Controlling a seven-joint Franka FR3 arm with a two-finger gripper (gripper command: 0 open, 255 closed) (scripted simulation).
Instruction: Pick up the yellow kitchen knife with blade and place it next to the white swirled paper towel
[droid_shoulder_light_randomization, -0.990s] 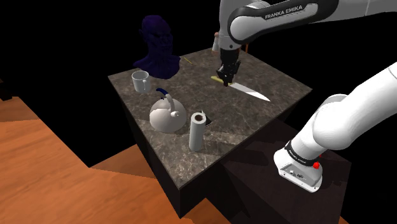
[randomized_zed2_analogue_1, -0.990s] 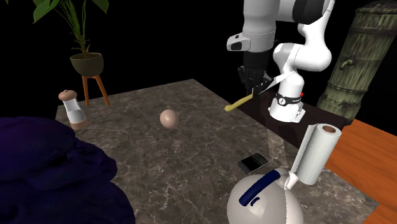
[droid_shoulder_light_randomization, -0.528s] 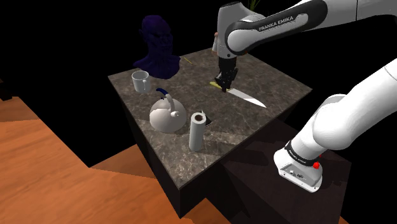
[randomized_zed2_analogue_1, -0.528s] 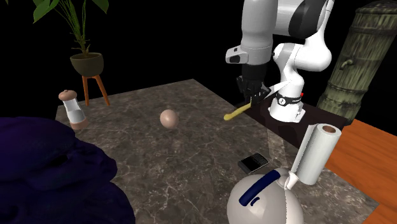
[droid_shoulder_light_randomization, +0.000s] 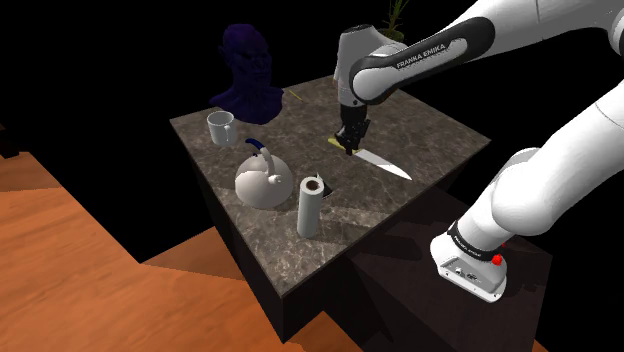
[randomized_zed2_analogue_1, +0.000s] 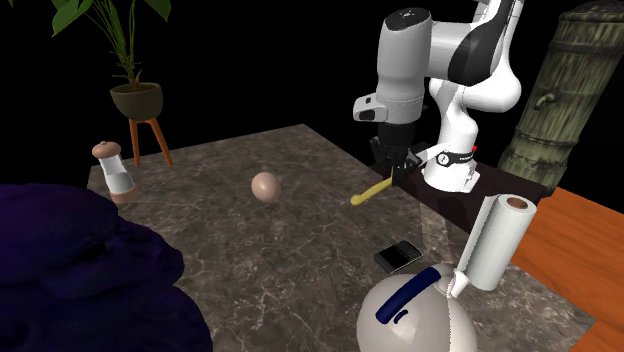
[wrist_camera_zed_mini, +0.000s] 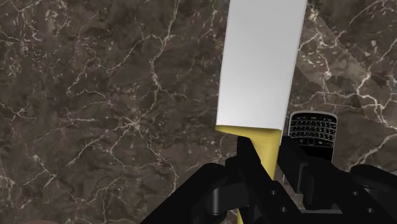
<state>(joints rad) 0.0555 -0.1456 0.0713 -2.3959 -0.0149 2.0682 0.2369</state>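
I've got the gripper (droid_shoulder_light_randomization: 347, 143) over the middle of the dark marble table (droid_shoulder_light_randomization: 430, 130), and its two black fingers are pinching the yellow handle of the kitchen knife (droid_shoulder_light_randomization: 385, 165). On the wrist view the handle sits clasped between the fingers (wrist_camera_zed_mini: 249, 156). The broad pale blade runs straight out ahead of them, with marble beneath it. The blade points toward the shoulder view's lower right. I can't tell whether the tip touches the marble.

The paper towel roll (droid_shoulder_light_randomization: 310, 207) stands upright near the table's front edge, well apart from the knife. A black keypad phone (wrist_camera_zed_mini: 312, 132) lies flat between them, just beside the roll, and on the wrist view it is close by the fingers.

Now the containers. A white mug (droid_shoulder_light_randomization: 221, 127) stands upright near the corner at the shoulder view's left, handle out to the side, and I can't make out anything inside it. A rounded pale kettle (droid_shoulder_light_randomization: 262, 180) with a dark blue handle sits between the mug and the roll, and its inside is hidden from me. Off the table, in the second exterior view, a dark pot (randomized_zed2_analogue_1: 135, 98) on a wooden stand holds a leafy green plant.

A dark blue bust (droid_shoulder_light_randomization: 246, 72) sits at the far corner. In the second exterior view a small shaker (randomized_zed2_analogue_1: 115, 172) and a pale ball (randomized_zed2_analogue_1: 265, 186) rest on the marble.
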